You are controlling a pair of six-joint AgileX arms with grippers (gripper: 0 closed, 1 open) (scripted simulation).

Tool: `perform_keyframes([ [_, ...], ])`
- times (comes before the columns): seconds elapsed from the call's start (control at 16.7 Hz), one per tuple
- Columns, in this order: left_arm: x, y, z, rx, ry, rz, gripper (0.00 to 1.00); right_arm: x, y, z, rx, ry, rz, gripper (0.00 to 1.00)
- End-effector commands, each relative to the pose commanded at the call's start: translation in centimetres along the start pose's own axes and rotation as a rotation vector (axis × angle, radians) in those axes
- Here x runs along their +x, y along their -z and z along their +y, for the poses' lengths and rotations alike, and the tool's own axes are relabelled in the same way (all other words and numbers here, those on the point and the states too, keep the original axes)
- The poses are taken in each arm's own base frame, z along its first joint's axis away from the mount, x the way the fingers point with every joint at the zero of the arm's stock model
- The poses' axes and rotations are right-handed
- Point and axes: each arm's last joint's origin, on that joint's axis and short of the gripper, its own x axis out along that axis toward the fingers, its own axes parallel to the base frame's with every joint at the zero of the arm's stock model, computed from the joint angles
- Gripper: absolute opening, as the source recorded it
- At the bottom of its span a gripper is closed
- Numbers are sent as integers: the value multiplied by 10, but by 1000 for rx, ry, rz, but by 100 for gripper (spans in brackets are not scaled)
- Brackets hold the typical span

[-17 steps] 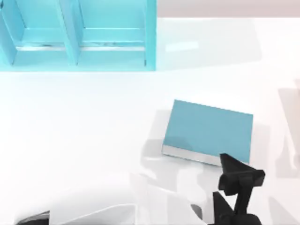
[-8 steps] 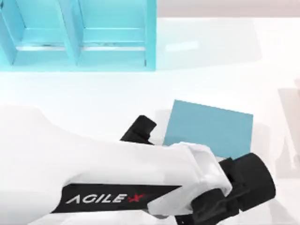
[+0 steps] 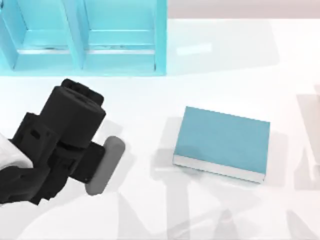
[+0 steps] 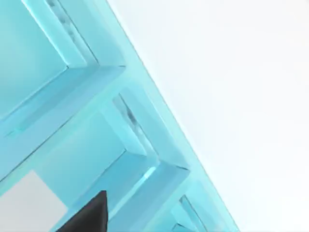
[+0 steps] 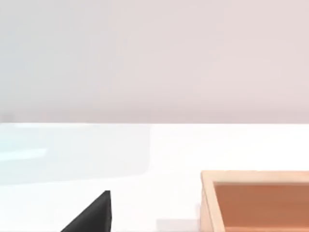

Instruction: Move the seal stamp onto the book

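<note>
Top view. The left arm's black wrist hangs over the left part of the white table, in front of the light-blue shelf unit that stands at the table's far left. A grey cylindrical part juts from the wrist towards the table's middle. The book lies flat on the table right of centre, teal cover up, with its white page edge along the near side. It is slightly turned against the table edges, and well apart from the left arm and from the shelf unit. Where the seal stamp is: cannot tell.

Left wrist view. The camera looks onto the shelf unit's compartments and dividers, with bare white table beside them. A black tip of the left gripper enters at the frame's edge, over the shelf. Apart or together: cannot tell.

Right wrist view. White table below a pale wall. An open wooden box with a tan rim and a darker orange-brown inside stands on the table. A black tip of the right gripper shows near it, not touching it. Apart or together: cannot tell.
</note>
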Motion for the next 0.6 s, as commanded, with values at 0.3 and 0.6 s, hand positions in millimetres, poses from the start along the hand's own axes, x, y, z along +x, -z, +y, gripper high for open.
perform_keyframes([
  [0.3, -12, 60, -66, -1040, -191, -120, 100, 0, 0, 0, 0, 0, 0, 100],
  [0.6, -18, 77, -115, -1709, -449, -323, 100, 0, 0, 0, 0, 0, 0, 100],
])
